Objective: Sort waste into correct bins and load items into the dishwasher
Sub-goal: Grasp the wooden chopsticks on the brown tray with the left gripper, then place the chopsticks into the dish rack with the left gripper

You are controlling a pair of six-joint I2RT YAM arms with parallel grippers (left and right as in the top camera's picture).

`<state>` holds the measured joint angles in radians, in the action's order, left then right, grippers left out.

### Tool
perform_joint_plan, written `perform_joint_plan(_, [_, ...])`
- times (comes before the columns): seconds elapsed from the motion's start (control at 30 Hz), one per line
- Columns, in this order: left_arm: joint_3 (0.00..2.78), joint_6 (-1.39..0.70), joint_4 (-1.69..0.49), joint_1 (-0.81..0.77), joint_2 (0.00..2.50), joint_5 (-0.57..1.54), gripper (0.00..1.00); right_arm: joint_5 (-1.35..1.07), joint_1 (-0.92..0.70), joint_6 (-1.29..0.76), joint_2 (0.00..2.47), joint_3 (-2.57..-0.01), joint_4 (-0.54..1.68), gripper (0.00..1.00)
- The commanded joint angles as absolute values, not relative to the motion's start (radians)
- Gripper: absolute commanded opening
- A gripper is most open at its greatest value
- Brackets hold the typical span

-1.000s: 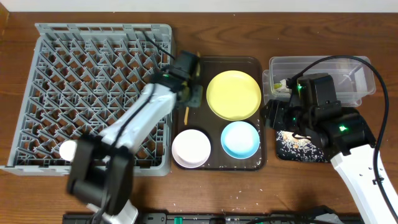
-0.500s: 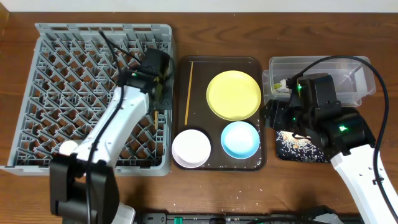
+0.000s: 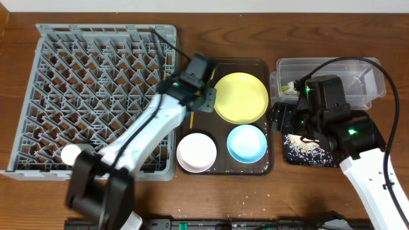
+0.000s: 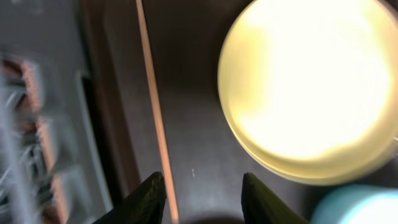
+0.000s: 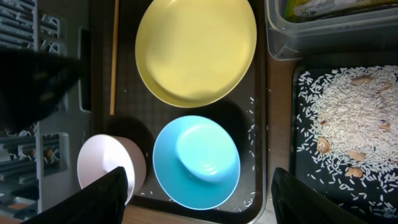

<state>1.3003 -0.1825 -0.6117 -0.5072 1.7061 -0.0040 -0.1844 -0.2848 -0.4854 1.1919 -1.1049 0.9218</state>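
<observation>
**Chopstick** (image 4: 154,112): one lies flat on the dark brown tray (image 3: 223,61), along its left side, running top to bottom of the frame just left of the yellow plate (image 3: 241,97). I see only this one on the tray.

**Change:** half a second ago the left arm was out over the grey rack (image 3: 83,83), with a thin pale stick showing beneath it. Now the left gripper (image 4: 204,190) is back above the tray's left side, over the remaining chopstick. Its jaws are released and apart. In the wrist view the stick runs just inside the frame-left finger, with nothing pinched. That view is smeared, so the arm is probably mid-travel.

**Reading:** the first chopstick has likely gone into the rack, though I cannot pick it out among the pegs from overhead. This looks like the return for the second one. It is thin and flat against the tray, so a slightly off-centre closure could roll it aside.

**Unchanged across the overhead views:**
- The right arm has not shifted. The right gripper (image 5: 199,177) hangs near the light-blue bowl (image 3: 246,143), jaws spread wide and empty.
- The white cup (image 3: 70,153) sits in the rack at lower left.
- The white bowl (image 3: 196,152) is on the tray.
- The rice (image 5: 339,106) is in the black tray (image 5: 373,186), with stray grains on the brown tray's right side.
- The wrapper (image 3: 291,87) is in the clear tub (image 3: 358,76).

**Progress:** the waste looks mostly sorted. The plate and both bowls are not yet loaded.
</observation>
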Motion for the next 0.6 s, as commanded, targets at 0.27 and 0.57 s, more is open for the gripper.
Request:
perform_joint_plan(0.27, [1.304, -0.167, -0.481, -0.461, 2.033, -0.165, 0.41, -0.188, -0.282, -0.47, 1.195, -1.11, 0.933, 0.73])
perform_joint_plan(0.57, [1.304, -0.18, -0.495, -0.459, 2.049, 0.106, 0.08, -0.189, -0.282, -0.47, 1.195, -1.11, 0.934, 0.73])
